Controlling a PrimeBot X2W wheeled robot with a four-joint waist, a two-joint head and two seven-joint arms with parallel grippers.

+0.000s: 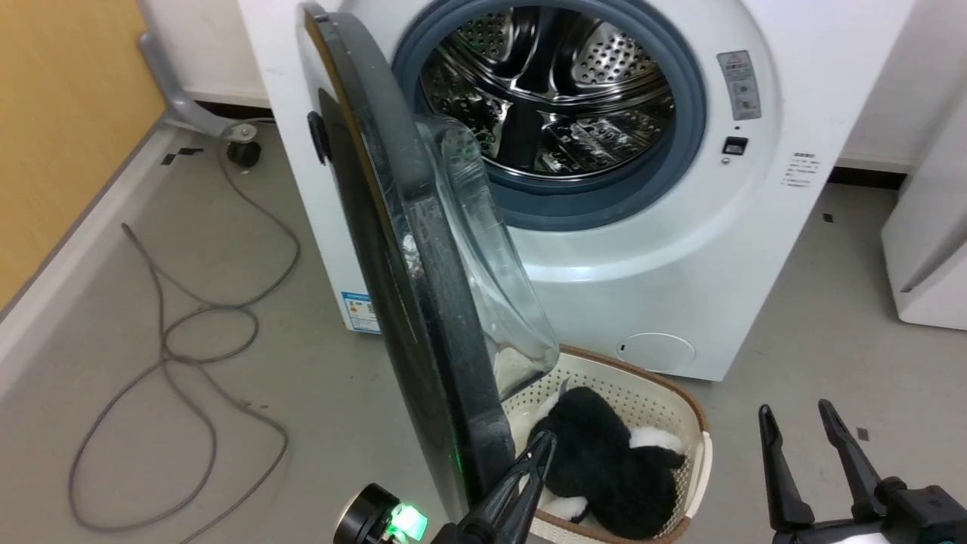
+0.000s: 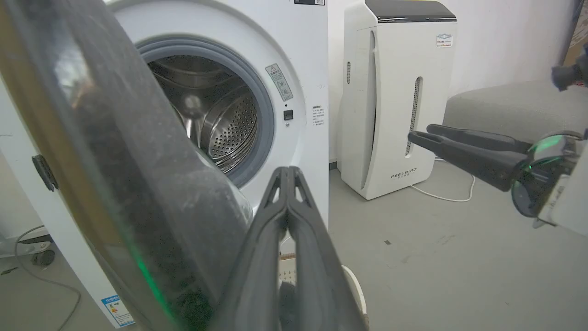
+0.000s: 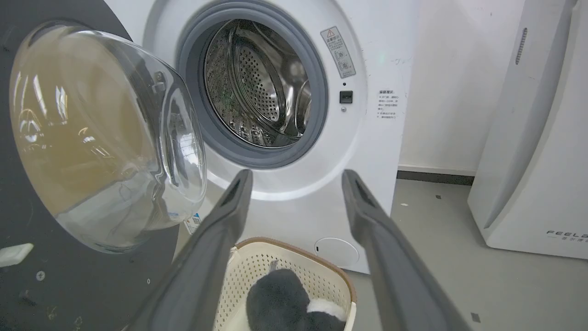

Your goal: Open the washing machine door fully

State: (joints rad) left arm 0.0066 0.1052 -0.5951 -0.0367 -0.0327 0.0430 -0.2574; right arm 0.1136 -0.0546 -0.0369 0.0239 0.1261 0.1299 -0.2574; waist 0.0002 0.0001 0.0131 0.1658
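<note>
Head view, first voice: the washing machine door [image 1: 423,302] is seen swung well out from the washing machine [image 1: 680,249] and turned almost edge-on. It is hinged at the machine's left side, and the steel drum [image 1: 544,83] is laid bare inside its grey-blue rubber ring [image 1: 687,136].

Second voice: That is borne out from the right wrist view, where the clear glass bowl [image 3: 105,138] is shown bulging from the door's dark inner face. A cream laundry basket [image 1: 665,404] is set on the floor just before the machine, partly under the door's lower edge. A black-and-white plush toy [image 1: 604,461] is laid in it.

First voice: Now the left pincer [image 1: 545,440]. Its two fingers are pressed together and nothing is pinched between them. It is placed just beside the door's lower rim, on the inner side, above the basket. Whether the rim is touched cannot be told.

Second voice: The right pincer [image 1: 795,412] is held spread wide with nothing between its fingers, well apart from the door, at the lower right over the floor. A grey cable [image 1: 189,332] is looped on the floor left of the machine. A white FEELBIRD appliance [image 2: 395,92] is stood to the machine's right.
</note>
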